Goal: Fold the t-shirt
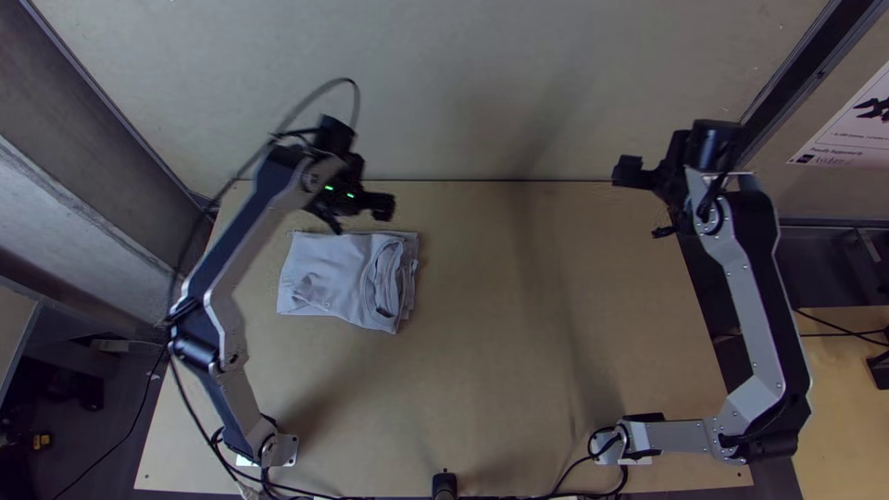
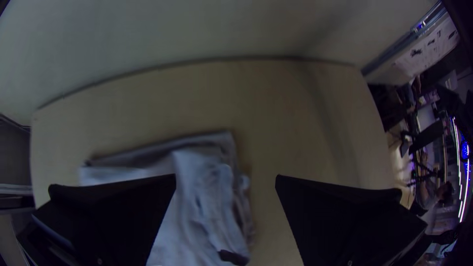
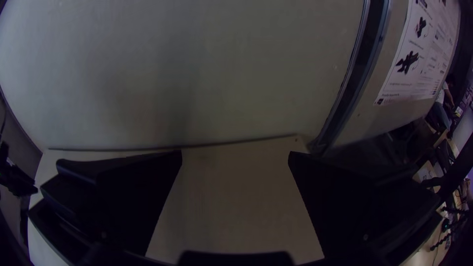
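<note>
Black fingers [image 2: 123,207] of the left claw [image 2: 225,175] stand wide apart in front of me, gripping nothing. From that claw, the t-shirt [image 1: 329,278] lies just beside and toward the near side of the table [image 1: 519,370], folded into a compact bundle. I see its long axis running roughly across the table, left to right, with curved, rumpled layers [image 1: 387,273] at the end facing the middle. The left claw is by far the nearer, up by the bundle's far edge; the right claw [image 3: 235,152], also released, hangs well apart by the table's far right corner. I judge the folding nearly finished: any tidying falls to the left claw, easing nearward without dragging those layers loose.
</note>
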